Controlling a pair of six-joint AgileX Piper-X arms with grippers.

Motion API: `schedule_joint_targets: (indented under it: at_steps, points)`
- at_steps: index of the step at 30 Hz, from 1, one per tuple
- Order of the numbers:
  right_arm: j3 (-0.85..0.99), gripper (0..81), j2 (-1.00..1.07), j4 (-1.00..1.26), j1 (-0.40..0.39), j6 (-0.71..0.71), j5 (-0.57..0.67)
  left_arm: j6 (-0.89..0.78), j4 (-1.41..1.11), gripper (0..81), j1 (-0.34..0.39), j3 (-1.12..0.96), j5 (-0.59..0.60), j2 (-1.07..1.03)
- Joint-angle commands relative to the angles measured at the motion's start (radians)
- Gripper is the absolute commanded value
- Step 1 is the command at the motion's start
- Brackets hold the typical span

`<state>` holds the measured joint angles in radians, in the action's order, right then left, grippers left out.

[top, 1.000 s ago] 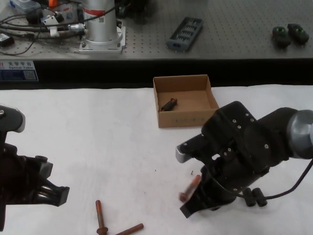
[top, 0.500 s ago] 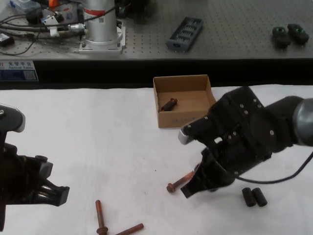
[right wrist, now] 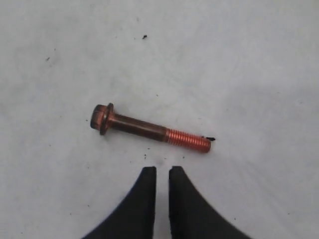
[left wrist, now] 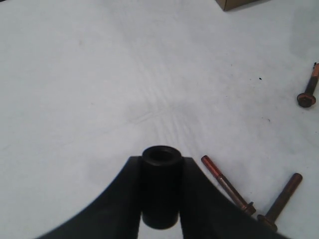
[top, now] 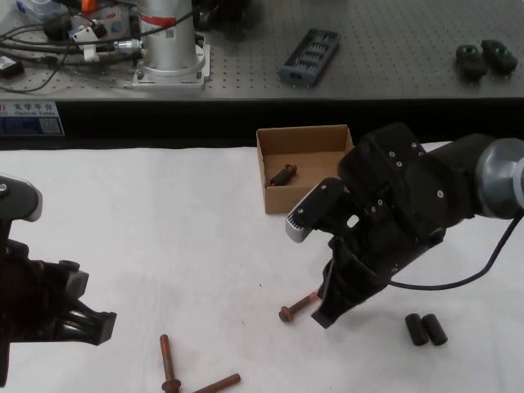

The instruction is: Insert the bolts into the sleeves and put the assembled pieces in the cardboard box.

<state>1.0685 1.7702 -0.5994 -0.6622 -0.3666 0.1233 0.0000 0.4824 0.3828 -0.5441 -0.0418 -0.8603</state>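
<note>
Lying loose, a bolt (right wrist: pixel 149 128) rests just beyond the right end effector (right wrist: pixel 162 174).

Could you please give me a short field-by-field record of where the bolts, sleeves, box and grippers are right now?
Left gripper: shut on a black sleeve
Right gripper: fingers almost together, empty, over a loose bolt
Other bolts: two, lying on the white cloth
Spare sleeves: two, side by side on the cloth
Cardboard box: one assembled piece inside
</note>
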Motion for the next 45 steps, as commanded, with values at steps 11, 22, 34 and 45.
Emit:
schedule_joint_targets:
  at_steps: [11, 22, 34, 45]
  points:
    - [0.018, 16.0, 0.001, -0.029, 0.014, -0.306, 0.01, 0.006, -0.007, 11.4, -0.003, -0.002, 0.003, 0.01]
    - [0.027, 30.0, 0.022, -0.021, 0.014, -0.375, 0.028, 0.006, -0.007, 11.4, -0.003, -0.002, 0.003, 0.01]
    - [0.158, 28.0, 0.109, -0.112, 0.008, -0.421, 0.028, -0.008, -0.005, 11.4, -0.003, -0.002, 0.003, 0.01]
    - [0.262, 28.0, 0.174, -0.221, -0.002, -0.503, -0.009, -0.008, -0.005, 11.4, -0.003, -0.002, 0.003, 0.01]
